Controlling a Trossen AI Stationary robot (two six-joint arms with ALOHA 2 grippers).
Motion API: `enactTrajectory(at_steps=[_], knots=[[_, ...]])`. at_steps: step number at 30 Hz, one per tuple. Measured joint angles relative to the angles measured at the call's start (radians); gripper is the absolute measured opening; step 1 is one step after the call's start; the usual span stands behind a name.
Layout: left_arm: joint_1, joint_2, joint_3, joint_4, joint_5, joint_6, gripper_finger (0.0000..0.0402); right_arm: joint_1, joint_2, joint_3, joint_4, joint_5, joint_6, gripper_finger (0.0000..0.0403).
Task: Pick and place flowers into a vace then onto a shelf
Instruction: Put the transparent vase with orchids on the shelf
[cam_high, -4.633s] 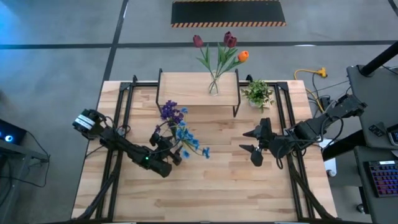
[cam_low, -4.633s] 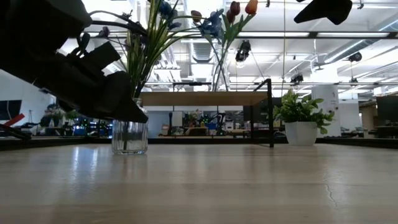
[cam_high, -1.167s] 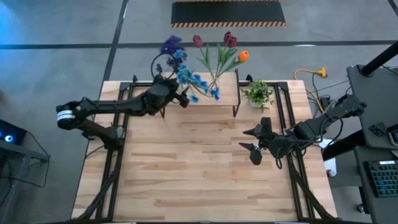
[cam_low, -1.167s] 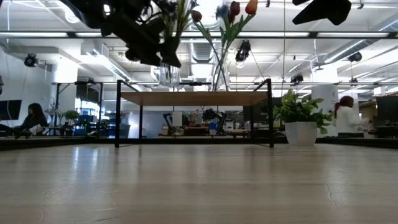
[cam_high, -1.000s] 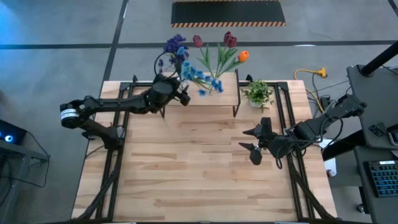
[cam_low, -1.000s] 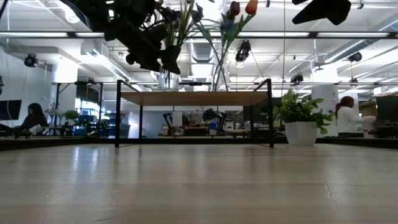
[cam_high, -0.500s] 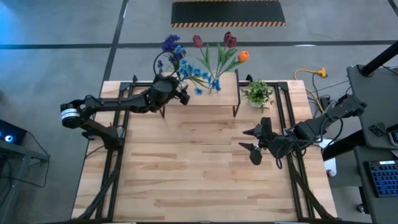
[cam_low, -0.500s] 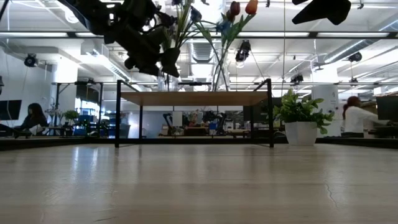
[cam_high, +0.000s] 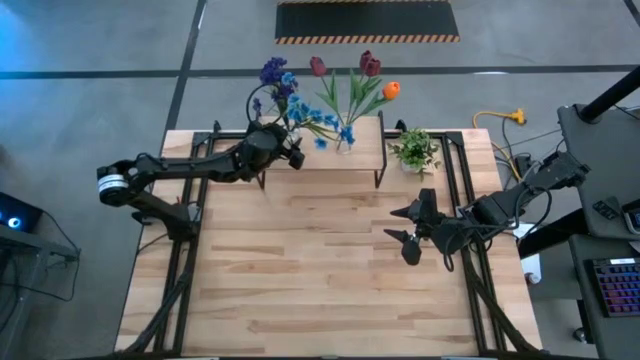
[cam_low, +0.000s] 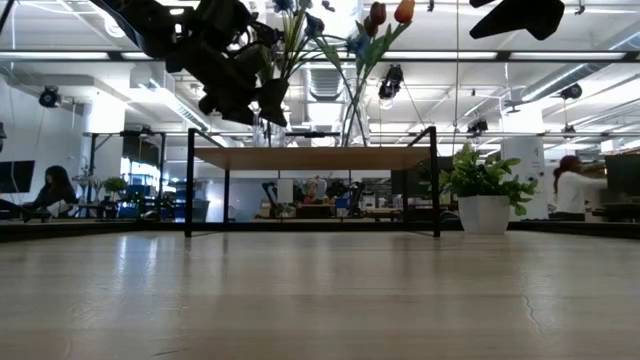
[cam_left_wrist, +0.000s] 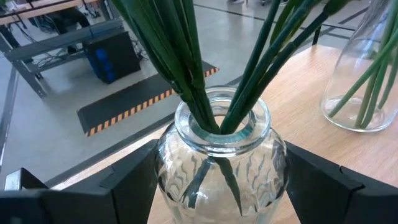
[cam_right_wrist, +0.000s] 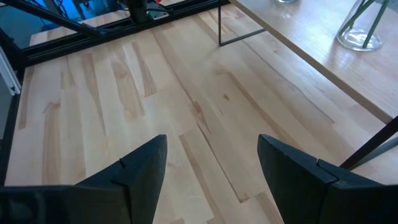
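A clear ribbed glass vase (cam_left_wrist: 214, 155) holds the purple cluster and small blue blooms (cam_high: 282, 85) on long green stems (cam_left_wrist: 186, 68). My left gripper (cam_high: 292, 152) is shut on it over the left part of the shelf (cam_high: 312, 158), a wooden-topped riser on black legs. In the low view the vase's base sits level with the shelf's top (cam_low: 320, 158); whether it rests there I cannot tell. A second glass vase (cam_high: 343, 142) with dark red tulips and an orange bud stands on the shelf. My right gripper (cam_high: 399, 227) hangs open above the table's right half. My left gripper pinches the vase by its rounded body (cam_left_wrist: 168, 168), one finger (cam_left_wrist: 134, 183) on each side, just below the neck. The fingers come in level from the table's left side. The vase is upright, with the stems rising out of its mouth.
A leafy potted plant (cam_high: 415, 150) stands on the table right of the shelf. The second vase (cam_left_wrist: 367, 81) is close beside the held one. Bare wooden table (cam_right_wrist: 155, 93) lies under the right gripper. People sit in the room behind (cam_low: 55, 185).
My left gripper has risen and moved across, bringing the vase up from low over the table to the level of the shelf's top, and has stayed shut on it. The blue blooms have swung slightly toward the second vase.
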Motion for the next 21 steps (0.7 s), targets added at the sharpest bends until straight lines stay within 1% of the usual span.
enactTrajectory(at_steps=[17,21], knots=[[0.000,-0.003,-0.002,-0.022,0.018,-0.027,0.0283,0.000,0.000,0.000,0.001,0.000,0.000,0.0242],[0.000,-0.003,-0.004,-0.024,0.019,-0.027,0.0290,0.000,0.000,0.000,0.001,0.000,0.000,0.0242]])
